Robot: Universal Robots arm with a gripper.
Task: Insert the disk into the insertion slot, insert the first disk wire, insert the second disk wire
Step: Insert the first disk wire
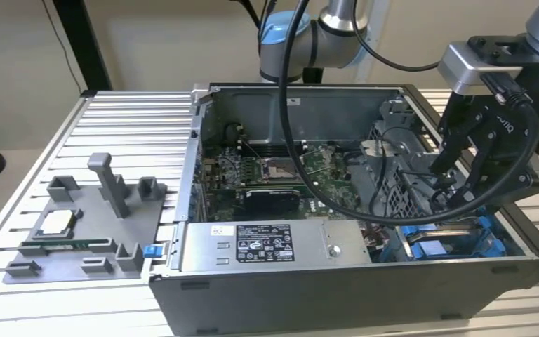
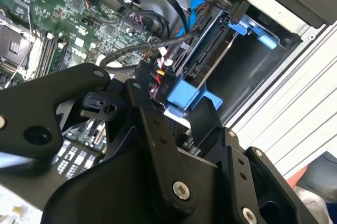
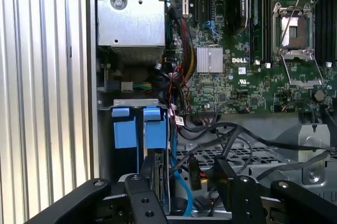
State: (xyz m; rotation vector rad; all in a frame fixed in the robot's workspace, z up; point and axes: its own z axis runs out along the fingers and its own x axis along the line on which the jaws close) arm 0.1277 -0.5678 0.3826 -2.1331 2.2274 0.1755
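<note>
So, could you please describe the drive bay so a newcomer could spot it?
Start at the open computer case. Along its near wall, the drive bay sits to the exterior view's right of the stickered grey power supply. Bright blue plastic rails set it apart.

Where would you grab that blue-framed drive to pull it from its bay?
Probably by the blue tab at its end, coming from the case's open side. The disk stands on edge in the insertion slot, flat faces walled in, so that jutting tab is about all the pincer could close on.
</note>
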